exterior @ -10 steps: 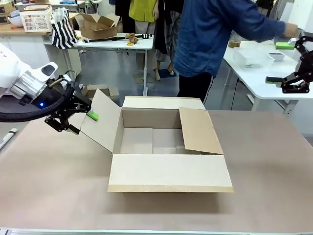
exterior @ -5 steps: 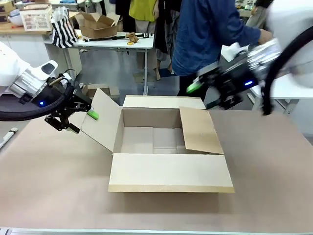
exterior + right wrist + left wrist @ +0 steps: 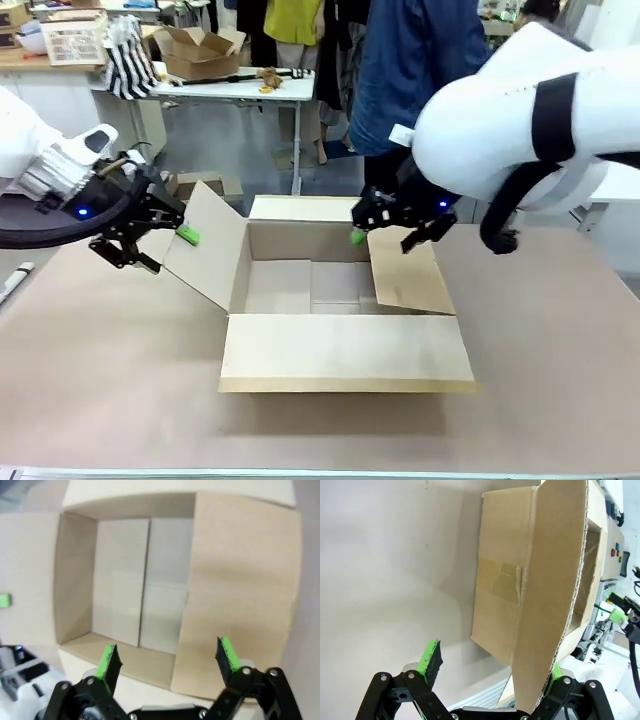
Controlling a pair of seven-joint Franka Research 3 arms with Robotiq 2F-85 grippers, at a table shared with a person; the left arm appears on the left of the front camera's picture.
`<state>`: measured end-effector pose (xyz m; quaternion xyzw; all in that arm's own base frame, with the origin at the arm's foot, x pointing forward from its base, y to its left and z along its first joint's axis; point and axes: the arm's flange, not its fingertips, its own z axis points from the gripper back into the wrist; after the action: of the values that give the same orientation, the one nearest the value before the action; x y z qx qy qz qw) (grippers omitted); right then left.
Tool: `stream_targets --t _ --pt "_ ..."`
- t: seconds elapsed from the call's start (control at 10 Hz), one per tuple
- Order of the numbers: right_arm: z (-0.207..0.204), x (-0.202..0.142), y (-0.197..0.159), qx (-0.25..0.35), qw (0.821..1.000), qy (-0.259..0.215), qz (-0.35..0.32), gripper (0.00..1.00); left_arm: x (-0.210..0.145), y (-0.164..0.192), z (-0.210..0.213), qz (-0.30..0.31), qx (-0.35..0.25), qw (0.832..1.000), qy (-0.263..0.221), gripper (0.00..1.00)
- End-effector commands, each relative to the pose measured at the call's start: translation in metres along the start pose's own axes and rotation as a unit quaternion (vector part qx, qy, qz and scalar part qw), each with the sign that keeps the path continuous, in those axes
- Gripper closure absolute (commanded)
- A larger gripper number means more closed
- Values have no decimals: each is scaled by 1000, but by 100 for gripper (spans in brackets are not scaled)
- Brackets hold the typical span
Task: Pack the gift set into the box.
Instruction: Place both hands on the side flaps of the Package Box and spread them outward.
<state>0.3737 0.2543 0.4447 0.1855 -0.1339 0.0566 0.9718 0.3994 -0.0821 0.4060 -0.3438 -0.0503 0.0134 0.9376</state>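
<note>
The box (image 3: 340,350) stands open in the middle of the table with three flaps spread, the right flap folded in over the opening, and nothing inside. My left gripper (image 3: 165,248) is open at the box's left flap (image 3: 205,245), one finger on each side of the flap's edge. In the left wrist view the flap (image 3: 545,605) runs between the fingers of my left gripper (image 3: 492,665), close to one green pad. My right gripper (image 3: 385,235) hovers open over the far corner of the right flap (image 3: 410,270). Below my right gripper (image 3: 167,657) lie the box floor (image 3: 125,580) and that flap. The gift set is out of view.
A person in a blue shirt (image 3: 420,60) stands at the far side behind the box. A small white object (image 3: 15,282) lies at the table's left edge. Bare brown table (image 3: 540,340) extends right and in front of the box.
My right arm has swung in from the far right side and now hangs over the box's right flap. My left gripper has stayed at the left flap.
</note>
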Motion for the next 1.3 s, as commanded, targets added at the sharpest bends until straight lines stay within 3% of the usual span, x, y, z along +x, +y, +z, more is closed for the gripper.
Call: stream_targets --t 0.0,0.1,0.4,0.6,0.8,1.1,1.2 --pt "6 3 -3 -15 1000 -11 -1 0 -2 1 3 -1 1 1000 4 0" --pt "-6 11 10 -93 995 19 6 0 -2 1 3 -1 1 1000 4 0" --pt "13 34 61 -193 979 34 57 0 -2 1 3 -1 1 1000 4 0" --pt "-7 43 64 -237 970 33 49 0 -2 1 3 -1 1 1000 4 0" --pt "-32 39 71 -312 949 11 39 0 -2 1 3 -1 1 1000 4 0" --pt "-81 28 81 -364 930 -11 48 0 -2 1 3 -1 1 1000 4 0" --pt "-93 28 78 -382 923 9 44 0 -2 1 3 -1 1 1000 4 0"
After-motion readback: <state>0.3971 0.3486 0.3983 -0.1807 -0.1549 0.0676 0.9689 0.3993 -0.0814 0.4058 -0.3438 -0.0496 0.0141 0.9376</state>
